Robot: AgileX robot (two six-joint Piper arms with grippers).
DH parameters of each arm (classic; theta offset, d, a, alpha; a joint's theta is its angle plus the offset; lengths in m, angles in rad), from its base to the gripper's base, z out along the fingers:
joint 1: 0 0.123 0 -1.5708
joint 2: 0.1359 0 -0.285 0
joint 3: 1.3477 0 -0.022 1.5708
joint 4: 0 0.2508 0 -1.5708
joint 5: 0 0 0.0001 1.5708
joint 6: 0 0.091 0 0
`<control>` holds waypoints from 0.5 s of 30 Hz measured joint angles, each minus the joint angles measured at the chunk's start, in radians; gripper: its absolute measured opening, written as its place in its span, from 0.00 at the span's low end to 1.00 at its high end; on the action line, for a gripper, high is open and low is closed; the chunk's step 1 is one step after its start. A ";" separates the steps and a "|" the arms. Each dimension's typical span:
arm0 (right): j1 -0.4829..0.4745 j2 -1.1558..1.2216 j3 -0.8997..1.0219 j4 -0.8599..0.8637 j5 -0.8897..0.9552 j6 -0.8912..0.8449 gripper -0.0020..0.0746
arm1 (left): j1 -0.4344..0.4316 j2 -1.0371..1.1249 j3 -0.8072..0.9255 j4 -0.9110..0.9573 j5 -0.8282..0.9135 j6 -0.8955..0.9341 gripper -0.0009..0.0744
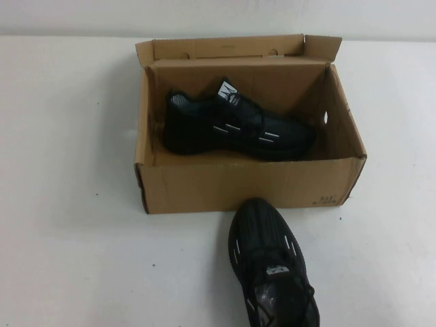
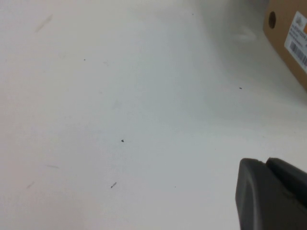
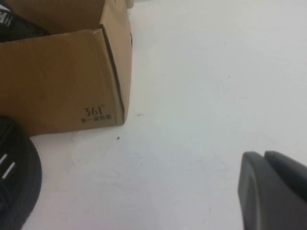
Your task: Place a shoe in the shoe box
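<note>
Left claw [image 2: 268, 191] and right claw [image 3: 268, 191] closed, hovering above table [image 1: 68, 204]

We see our left gripper [image 2: 274, 191] as a dark grey mass low at about four o'clock, its two fingers pressed together with no gap, hanging over the white table [image 2: 120, 105] and holding nothing. Up at two o'clock, well apart from the gripper, a corner of the brown shoe box [image 2: 283, 33] stands on the table, showing a small round side hole [image 2: 272, 19] and a white printed label [image 2: 298, 40].
</note>
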 joint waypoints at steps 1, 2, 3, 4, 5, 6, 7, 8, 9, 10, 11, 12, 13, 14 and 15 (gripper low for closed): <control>0.000 0.000 0.000 0.000 -0.012 0.000 0.01 | 0.000 0.000 0.000 0.000 -0.005 0.000 0.01; 0.000 0.000 0.000 0.000 -0.032 0.000 0.01 | 0.000 0.000 0.000 0.000 -0.015 0.000 0.01; 0.000 0.000 0.000 0.000 -0.057 0.000 0.01 | 0.000 0.000 0.000 0.000 -0.027 0.000 0.01; 0.000 0.000 0.000 0.000 -0.089 0.000 0.01 | 0.000 0.000 0.000 0.000 -0.051 0.000 0.01; 0.000 0.000 0.000 0.000 -0.127 0.000 0.01 | 0.000 0.000 0.000 0.000 -0.085 0.000 0.01; 0.000 0.000 0.000 0.000 -0.163 0.000 0.01 | 0.000 0.000 0.000 -0.002 -0.118 0.000 0.01; 0.000 0.000 0.000 0.000 -0.214 0.000 0.01 | 0.000 0.000 0.000 -0.002 -0.168 0.000 0.01; 0.000 0.000 0.000 0.000 -0.272 0.000 0.01 | 0.000 0.000 0.000 -0.002 -0.225 -0.005 0.01; 0.000 0.000 0.000 0.000 -0.321 0.000 0.01 | 0.000 0.000 0.000 -0.004 -0.288 -0.010 0.01; 0.000 0.000 0.000 0.000 -0.386 0.000 0.01 | 0.000 0.000 0.001 -0.003 -0.355 -0.020 0.01; 0.000 0.000 0.000 0.000 -0.454 0.000 0.01 | 0.000 0.000 0.001 -0.003 -0.423 -0.032 0.01; 0.000 0.000 0.000 0.000 -0.524 0.000 0.01 | 0.000 0.000 0.001 -0.003 -0.476 -0.045 0.01; 0.000 0.000 0.000 0.000 -0.591 0.000 0.01 | 0.000 0.000 0.001 -0.003 -0.537 -0.053 0.01; 0.000 0.000 0.000 0.000 -0.654 0.000 0.01 | 0.000 0.000 0.001 -0.003 -0.589 -0.058 0.01; 0.000 0.000 0.000 0.000 -0.700 0.000 0.01 | 0.000 0.000 0.001 -0.003 -0.623 -0.060 0.01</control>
